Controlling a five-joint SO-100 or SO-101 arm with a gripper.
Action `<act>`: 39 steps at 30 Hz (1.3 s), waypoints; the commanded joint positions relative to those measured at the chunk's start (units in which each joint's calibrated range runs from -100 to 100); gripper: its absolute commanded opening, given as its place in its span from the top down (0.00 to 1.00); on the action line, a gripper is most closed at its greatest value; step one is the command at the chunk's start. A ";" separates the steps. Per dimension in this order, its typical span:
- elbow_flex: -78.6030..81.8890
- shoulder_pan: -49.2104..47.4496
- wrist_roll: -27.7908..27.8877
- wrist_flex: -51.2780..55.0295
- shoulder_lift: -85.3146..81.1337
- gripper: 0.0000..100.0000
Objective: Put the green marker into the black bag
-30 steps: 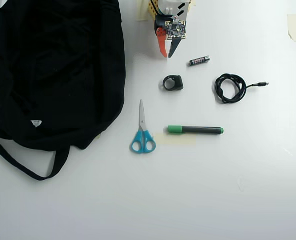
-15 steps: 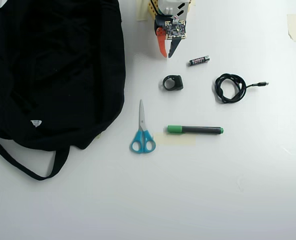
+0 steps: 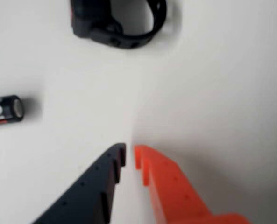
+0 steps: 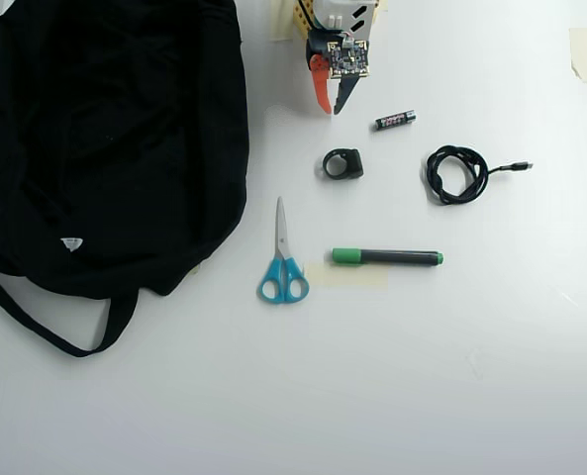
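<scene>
Wrist view: I am holding my gripper [image 3: 130,155] nearly pressed together, pinching nothing. Beyond it are lying a black ring [image 3: 117,21] and a battery [image 3: 5,110], label unreadable. Overhead, the green marker [image 4: 387,257] is lying right of the scissors [image 4: 282,259], well apart from the black bag [image 4: 105,139] at left, contents hidden.

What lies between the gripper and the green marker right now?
In the overhead view, a small black ring-shaped object lies between the gripper and the green marker; other things lie elsewhere on the table.
</scene>
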 commanded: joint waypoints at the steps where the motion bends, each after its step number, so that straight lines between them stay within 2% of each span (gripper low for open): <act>1: 1.09 -0.12 0.02 2.24 -0.83 0.98; 39: 1.09 -0.42 -0.19 2.24 -0.83 0.98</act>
